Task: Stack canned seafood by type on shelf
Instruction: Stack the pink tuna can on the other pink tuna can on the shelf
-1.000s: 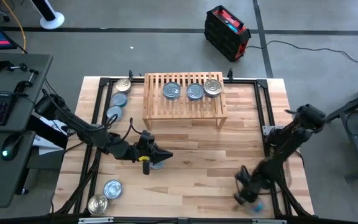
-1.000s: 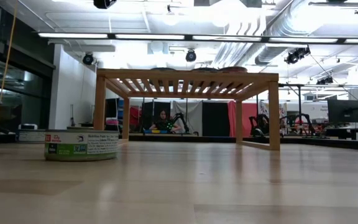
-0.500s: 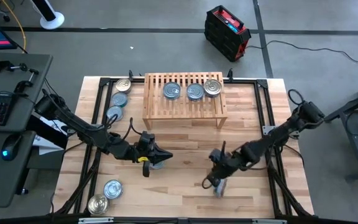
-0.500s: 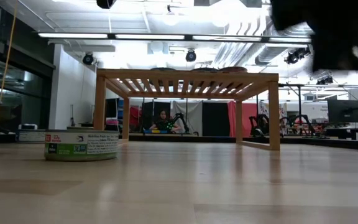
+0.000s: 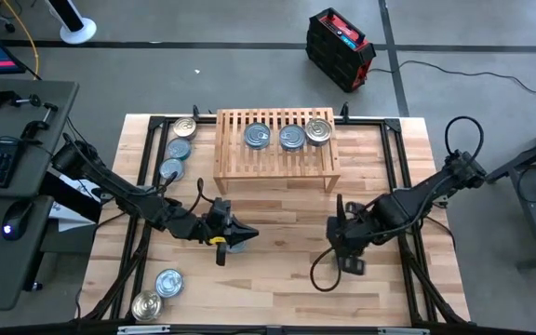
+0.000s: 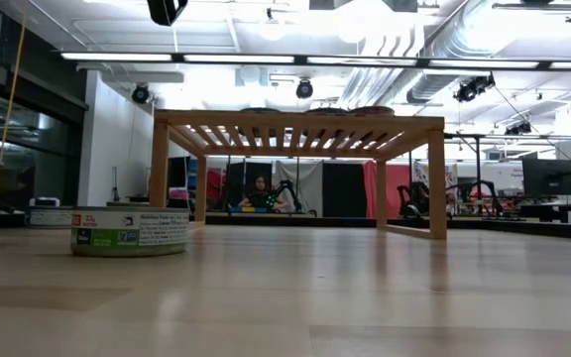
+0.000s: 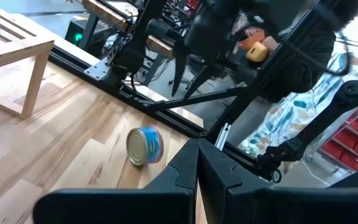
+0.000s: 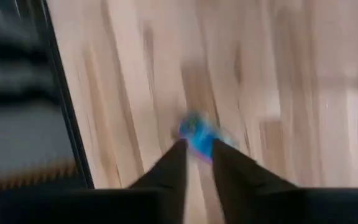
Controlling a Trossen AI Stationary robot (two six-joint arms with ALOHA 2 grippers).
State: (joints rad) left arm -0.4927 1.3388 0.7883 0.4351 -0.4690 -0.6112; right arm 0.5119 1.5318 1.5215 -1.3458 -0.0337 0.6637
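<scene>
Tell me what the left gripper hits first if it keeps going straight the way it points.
Probably the right arm; the blue tin ahead of the left gripper sits well below the line. Depth is unclear.

The low light-wood slatted shelf (image 5: 275,149) stands at the table's far middle, with three flat round metal tins (image 5: 289,136) in a row on top, lids up. Three more tins (image 5: 177,149) lie in a line just left of it. Two tins (image 5: 159,293) sit together at the near left corner. One blue-labelled tin (image 7: 145,145) lies on its side.
</scene>
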